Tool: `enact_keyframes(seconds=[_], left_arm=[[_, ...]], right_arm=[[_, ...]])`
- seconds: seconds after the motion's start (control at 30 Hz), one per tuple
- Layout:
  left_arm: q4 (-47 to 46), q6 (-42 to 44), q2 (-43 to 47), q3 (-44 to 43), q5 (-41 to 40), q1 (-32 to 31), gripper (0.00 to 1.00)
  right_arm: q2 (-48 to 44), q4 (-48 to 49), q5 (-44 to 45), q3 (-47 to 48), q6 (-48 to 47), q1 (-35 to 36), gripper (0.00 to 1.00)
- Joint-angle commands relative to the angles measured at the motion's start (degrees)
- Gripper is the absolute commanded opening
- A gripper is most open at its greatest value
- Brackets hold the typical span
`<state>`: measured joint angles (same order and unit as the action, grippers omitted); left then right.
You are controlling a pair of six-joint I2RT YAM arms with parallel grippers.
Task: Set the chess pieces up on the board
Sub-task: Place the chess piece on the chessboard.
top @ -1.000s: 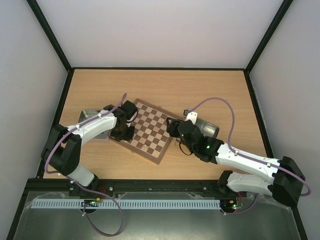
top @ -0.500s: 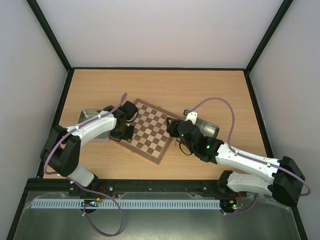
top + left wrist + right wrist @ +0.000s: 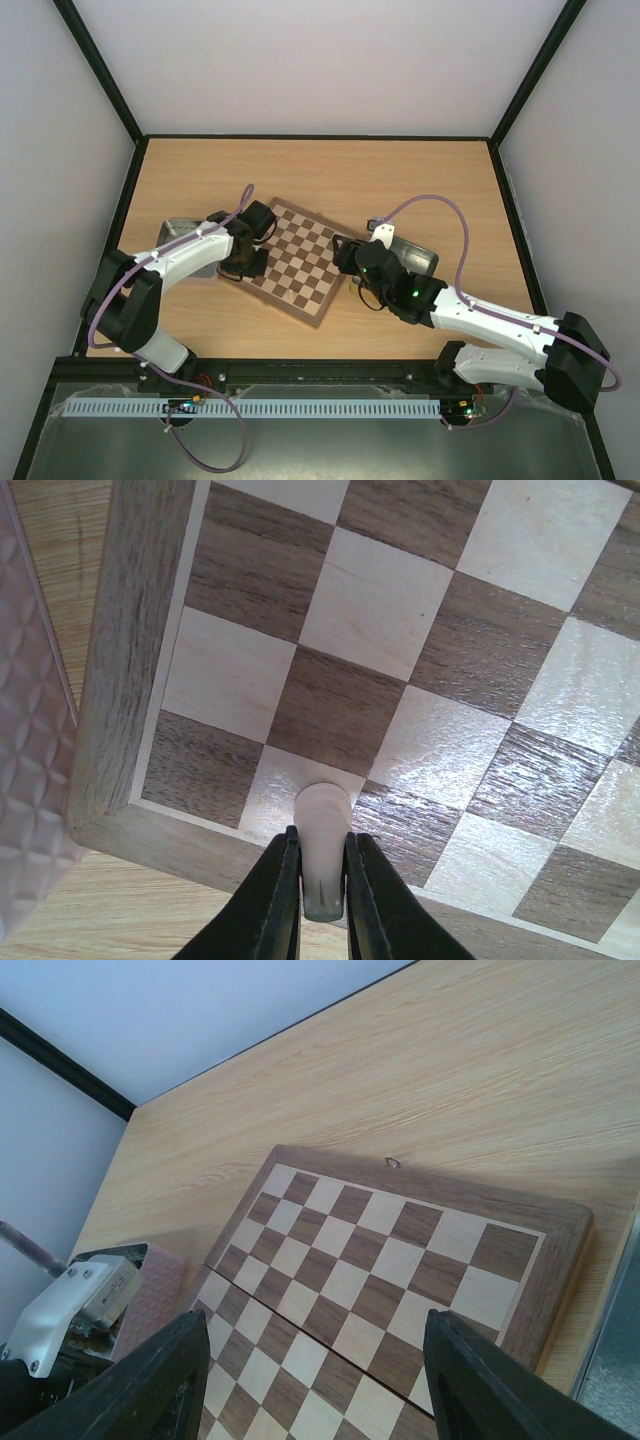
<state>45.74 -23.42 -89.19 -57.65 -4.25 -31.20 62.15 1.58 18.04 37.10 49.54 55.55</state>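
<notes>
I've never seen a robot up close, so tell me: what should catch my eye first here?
The tilted wooden chessboard in the middle of the table stands out first. The left tool is shut on one pale chess piece on the light square next to the board's dark corner square, while the right tool hangs open near the opposite edge.
</notes>
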Motion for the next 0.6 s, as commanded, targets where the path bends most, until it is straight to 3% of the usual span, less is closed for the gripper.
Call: enact_keyframes(seconds=[0.0,0.43,0.57], left_arm=[[1.9,-0.9,-0.3,1.0,-2.1,0.3,0.13],[2.7,-1.2,0.5,1.6,-1.9,0.3,0.16],[2.5,-1.2,1.6,1.2,-1.1,0.3,0.31]], right_arm=[[0.4,-0.3,2.2,0.0,0.8,-0.1,0.58],[0.5,-0.4,1.9,-0.1,1.1,-0.1,0.58],[0.7,-0.3,1.8,0.1,1.1,-0.1,0.58]])
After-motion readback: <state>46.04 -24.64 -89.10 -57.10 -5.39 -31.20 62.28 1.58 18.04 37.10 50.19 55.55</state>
